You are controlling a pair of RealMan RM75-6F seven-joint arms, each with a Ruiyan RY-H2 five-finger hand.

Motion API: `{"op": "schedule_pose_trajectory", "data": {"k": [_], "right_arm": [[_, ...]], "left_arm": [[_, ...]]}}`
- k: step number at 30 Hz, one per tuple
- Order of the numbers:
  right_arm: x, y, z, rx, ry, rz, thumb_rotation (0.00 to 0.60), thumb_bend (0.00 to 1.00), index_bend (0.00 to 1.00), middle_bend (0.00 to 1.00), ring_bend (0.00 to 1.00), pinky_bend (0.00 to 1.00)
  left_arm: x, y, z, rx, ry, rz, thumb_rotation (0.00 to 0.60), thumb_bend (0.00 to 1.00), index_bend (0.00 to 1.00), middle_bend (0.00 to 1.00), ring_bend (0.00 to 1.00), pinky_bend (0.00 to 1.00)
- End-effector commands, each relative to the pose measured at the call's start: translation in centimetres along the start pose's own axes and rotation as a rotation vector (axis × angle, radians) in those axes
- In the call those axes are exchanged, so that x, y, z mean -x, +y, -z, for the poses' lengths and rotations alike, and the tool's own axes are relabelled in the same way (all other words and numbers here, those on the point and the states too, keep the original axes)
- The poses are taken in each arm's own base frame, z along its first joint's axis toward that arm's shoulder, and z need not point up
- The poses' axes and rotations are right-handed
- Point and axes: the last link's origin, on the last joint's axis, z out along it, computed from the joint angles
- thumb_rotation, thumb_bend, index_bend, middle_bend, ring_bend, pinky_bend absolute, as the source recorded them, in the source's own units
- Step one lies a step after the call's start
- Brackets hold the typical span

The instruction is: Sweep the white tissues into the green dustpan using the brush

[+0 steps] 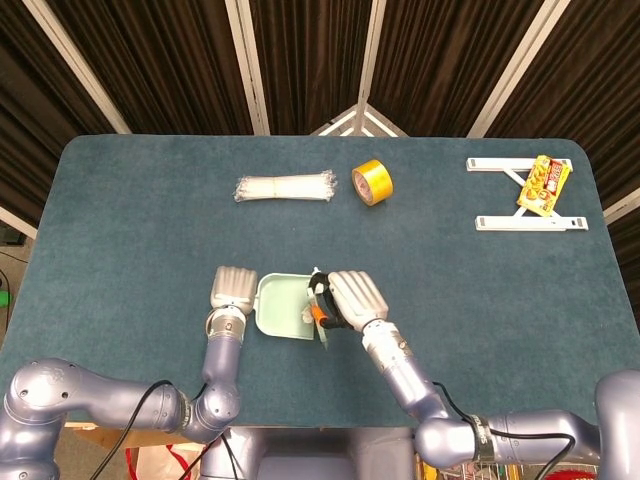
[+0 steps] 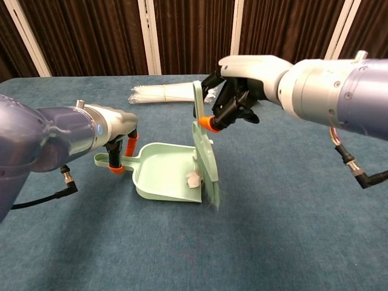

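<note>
1. My left hand [image 2: 115, 136] is closed around the handle of the green dustpan [image 2: 163, 176], pinning it flat on the blue table [image 2: 291, 242]. I hold it there so that it should not slide when the brush pushes against its mouth.
2. My right hand [image 2: 242, 91] is clamped on the pale green brush [image 2: 205, 151], fingers wrapped around its handle. I grip high so that the hand rides above the pan and only the bristles reach the table.
3. The brush's long axis runs steeply from the handle tip at the top, near the bundle of clear cable ties [image 2: 173, 93] in the chest view, down to the bristles. It leans a little, bristle end nearer the camera. The bristles meet the table at the pan's open right edge.
4. The dustpan's long axis lies across the table: handle pointing to my left, open mouth pointing to my right, towards the brush.
5. One white tissue [image 2: 194, 178] lies inside the pan, just behind the brush head near the lip. A second white scrap shows higher against the brush; I cannot tell whether it is in the pan or caught on the bristles.
6. In the head view my right hand [image 1: 350, 297] covers the pan's mouth [image 1: 280, 305], so the tissues are mostly hidden there.
7. The yellow tape roll [image 1: 372, 183] sits well apart, out of the way.
</note>
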Motion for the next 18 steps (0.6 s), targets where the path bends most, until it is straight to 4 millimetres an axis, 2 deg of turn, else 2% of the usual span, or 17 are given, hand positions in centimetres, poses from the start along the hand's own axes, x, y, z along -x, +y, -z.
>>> {"op": "schedule_pose_trajectory", "data": {"k": [1, 6, 12, 18], "right_arm": [[-0.6, -0.7, 0.2, -0.019, -0.007, -0.059, 0.6, 0.52, 0.68, 0.83, 0.9, 0.82], [-1.5, -1.5, 0.3, -0.037, -0.015, -0.152, 0.6, 0.52, 0.69, 0.83, 0.9, 0.82], [-3.0, -1.9, 0.1, -0.049, 0.028, -0.177, 0.6, 0.52, 0.69, 0.83, 0.9, 0.82], [-4.3, -0.7, -0.5, -0.025, 0.096, -0.083, 0.6, 0.52, 0.69, 0.83, 0.9, 0.82]], "left_arm": [[0.1, 0.1, -0.1, 0.001, -0.001, -0.001, 0.6, 0.58, 0.65, 1.0, 1.0, 0.99], [0.2, 0.3, -0.2, 0.003, -0.005, -0.004, 0.6, 0.58, 0.65, 1.0, 1.0, 0.99], [0.3, 0.3, -0.4, 0.002, -0.007, -0.001, 0.6, 0.58, 0.65, 1.0, 1.0, 0.99], [0.2, 0.2, -0.4, 0.003, -0.005, 0.006, 0.6, 0.58, 0.65, 1.0, 1.0, 0.99]]}}
